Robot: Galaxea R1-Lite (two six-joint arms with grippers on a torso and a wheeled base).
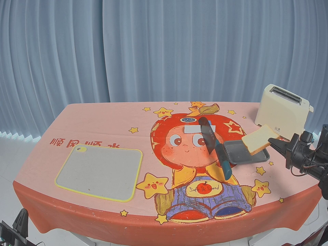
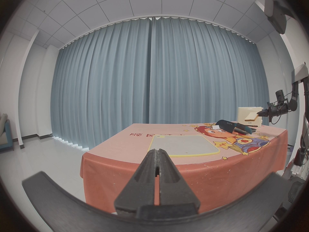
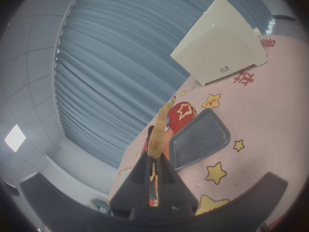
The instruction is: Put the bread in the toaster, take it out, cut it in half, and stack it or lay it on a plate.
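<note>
Just above rim of dark tray (image 1: 239,153), bread slice (image 1: 259,139) clamped in right pincer (image 1: 272,141), toaster (image 1: 282,110) nearby, left pincer (image 2: 157,151) pressed together

the bread (image 1: 259,139) is one pale slice with a brown crust. it is pinched by one edge in my right gripper (image 1: 273,142) and held tilted in the air over the far right corner of the plate (image 1: 253,158), just in front of the toaster (image 1: 283,110). the plate is a dark, shallow, rectangular tray dusted with crumbs. the toaster is cream, standing upright at the far right, slots up. the knife (image 1: 214,147), with a dark blade and teal handle, lies along the plate's left rim, handle toward me. the grey, yellow-edged cutting board (image 1: 99,171) lies flat, well apart on my left.
</note>
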